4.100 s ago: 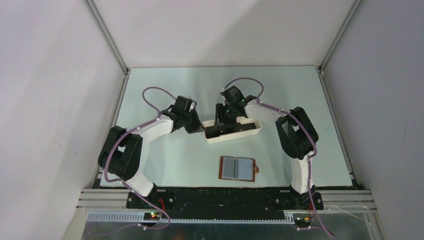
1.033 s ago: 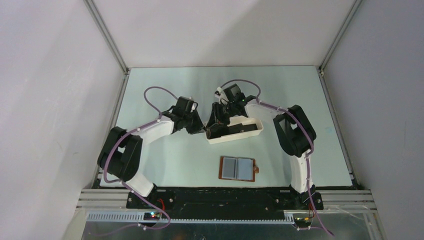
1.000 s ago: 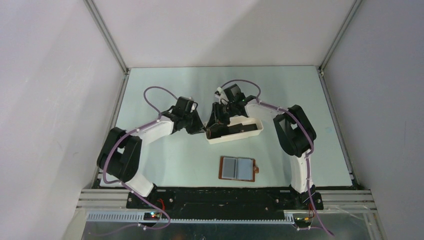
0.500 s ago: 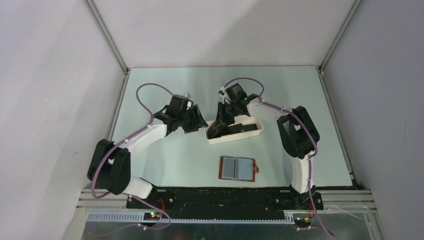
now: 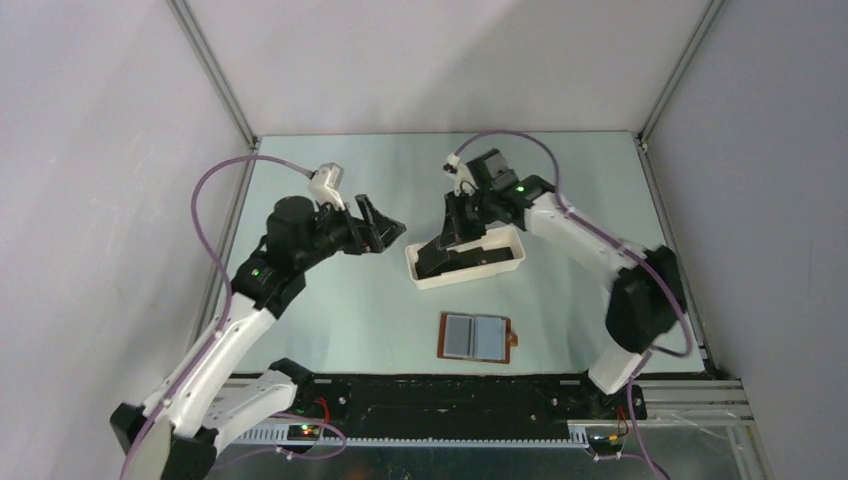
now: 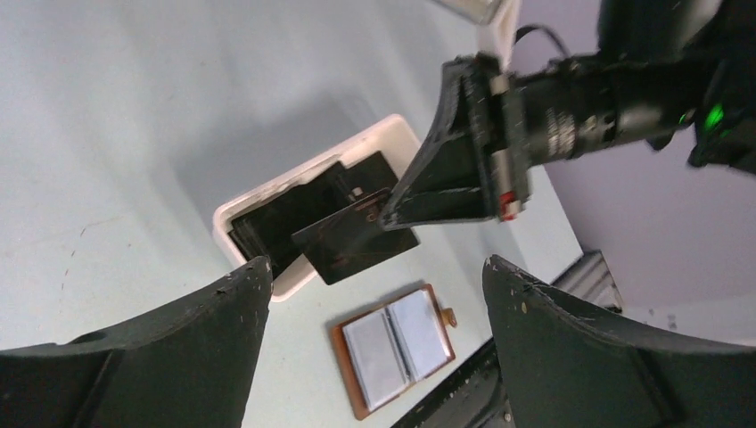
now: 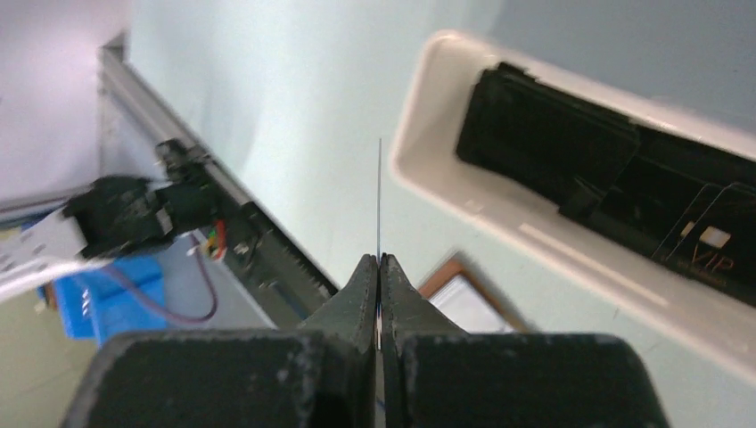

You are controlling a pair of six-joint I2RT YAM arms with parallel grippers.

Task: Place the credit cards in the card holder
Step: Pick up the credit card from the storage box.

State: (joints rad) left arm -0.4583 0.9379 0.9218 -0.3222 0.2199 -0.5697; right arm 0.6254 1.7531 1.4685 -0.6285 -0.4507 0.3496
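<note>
1. One thin black rectangular credit card (image 6: 355, 242) is held up over the left part of a white oblong plastic tray (image 5: 500, 268). The right end effector (image 7: 379, 261) grips its edge, fingers pressed together on it.
2. The other black cards (image 7: 553, 143) lie stacked inside that tray.
3. The small brown leather card holder (image 5: 476, 337) lies open on the pale table (image 5: 350, 300), apart from the tray and nearer the arm bases, grey-blue pockets facing up.
4. The left end effector (image 5: 385, 232) hovers left of the tray, fingers spread wide and holding nothing.
</note>
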